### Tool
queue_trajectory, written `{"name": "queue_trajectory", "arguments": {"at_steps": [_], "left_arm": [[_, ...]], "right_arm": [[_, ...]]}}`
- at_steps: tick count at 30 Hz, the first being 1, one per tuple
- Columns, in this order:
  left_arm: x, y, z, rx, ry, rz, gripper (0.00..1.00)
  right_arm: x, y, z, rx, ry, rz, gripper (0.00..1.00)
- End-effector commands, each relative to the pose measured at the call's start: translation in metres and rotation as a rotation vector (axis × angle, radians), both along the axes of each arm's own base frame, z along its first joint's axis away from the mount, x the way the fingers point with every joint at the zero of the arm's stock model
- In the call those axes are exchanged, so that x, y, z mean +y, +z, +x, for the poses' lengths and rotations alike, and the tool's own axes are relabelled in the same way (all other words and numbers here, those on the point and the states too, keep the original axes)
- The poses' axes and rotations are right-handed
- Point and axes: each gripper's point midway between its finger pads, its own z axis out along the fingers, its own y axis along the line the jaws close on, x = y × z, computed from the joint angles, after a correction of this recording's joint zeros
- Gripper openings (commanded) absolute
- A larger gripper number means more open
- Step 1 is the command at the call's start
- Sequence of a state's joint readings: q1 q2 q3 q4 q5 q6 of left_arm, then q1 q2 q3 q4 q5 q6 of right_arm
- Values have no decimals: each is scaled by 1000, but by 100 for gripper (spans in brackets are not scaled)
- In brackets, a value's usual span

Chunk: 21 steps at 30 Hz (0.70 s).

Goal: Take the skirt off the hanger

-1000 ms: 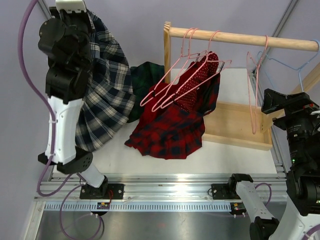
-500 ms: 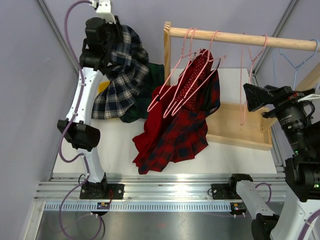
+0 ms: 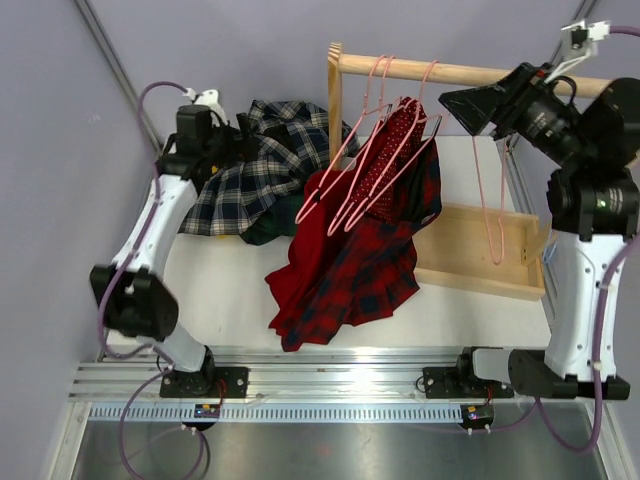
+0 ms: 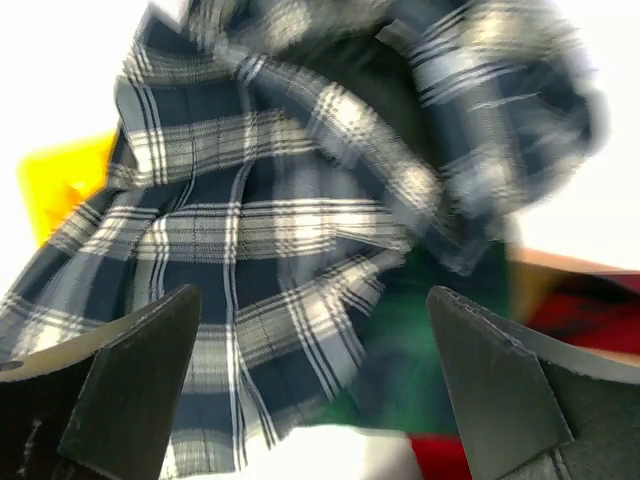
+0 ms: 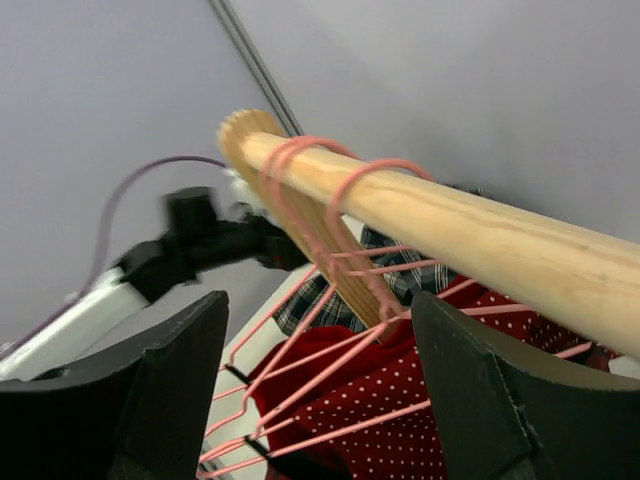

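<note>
Released at ten o'clock, the plaid skirt lies under the left gripper, jaws spread; the right gripper, also spread and empty, faces the wooden rod and pink hangers above the limp red skirt, best grasped at its waistband.

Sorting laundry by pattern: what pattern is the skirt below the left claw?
Navy and white plaid on the skirt, clearest in the left wrist view.

Lavender-grey walls, white tabletop — aluminium rail along near edge, even light
</note>
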<state>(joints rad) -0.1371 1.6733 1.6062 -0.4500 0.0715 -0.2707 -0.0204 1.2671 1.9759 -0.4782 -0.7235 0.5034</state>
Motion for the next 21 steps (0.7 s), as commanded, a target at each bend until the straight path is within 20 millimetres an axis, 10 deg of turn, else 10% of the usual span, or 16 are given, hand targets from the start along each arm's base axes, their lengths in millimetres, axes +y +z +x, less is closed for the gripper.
{"name": "queue_trajectory", "arguments": {"at_steps": [1, 9, 21], "left_arm": [[-2, 149, -68, -388, -33, -63, 99], [-4, 145, -171, -485, -85, -67, 99], [2, 126, -200, -423, -104, -29, 99]], "right_arm": [[10, -15, -2, 56, 30, -24, 80], [51, -63, 7, 169, 87, -51, 74], [75, -99, 0, 246, 26, -122, 69]]}}
